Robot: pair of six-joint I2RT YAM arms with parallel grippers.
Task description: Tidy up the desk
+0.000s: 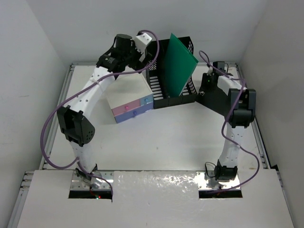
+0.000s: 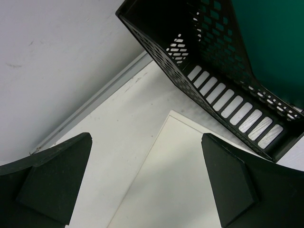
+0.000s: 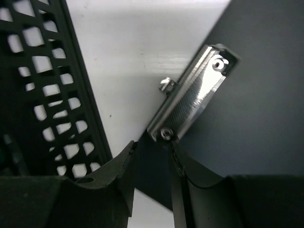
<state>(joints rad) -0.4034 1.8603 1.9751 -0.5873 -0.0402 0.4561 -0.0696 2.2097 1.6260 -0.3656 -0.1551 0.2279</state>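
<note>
The desk (image 1: 180, 142) is a wide white tabletop with thin raised rails. My right gripper (image 3: 151, 152) is part open at the corner of a dark clipboard (image 3: 247, 118), just below its metal clip (image 3: 194, 102). In the top view that gripper (image 1: 203, 90) sits right beside the black mesh tray (image 1: 183, 97). My left gripper (image 2: 147, 175) stands wide open with nothing between its fingers. It hovers over the white top of the drawer box (image 2: 175, 180), at the back of the desk (image 1: 135, 54).
A green folder (image 1: 179, 64) leans upright in the mesh tray (image 2: 213, 90). The drawer box (image 1: 130, 102), with pink and blue drawers, stands against the tray's left side. The back rail (image 2: 95, 107) and the wall run close behind. The tray's wall (image 3: 47, 95) is just left of my right fingers.
</note>
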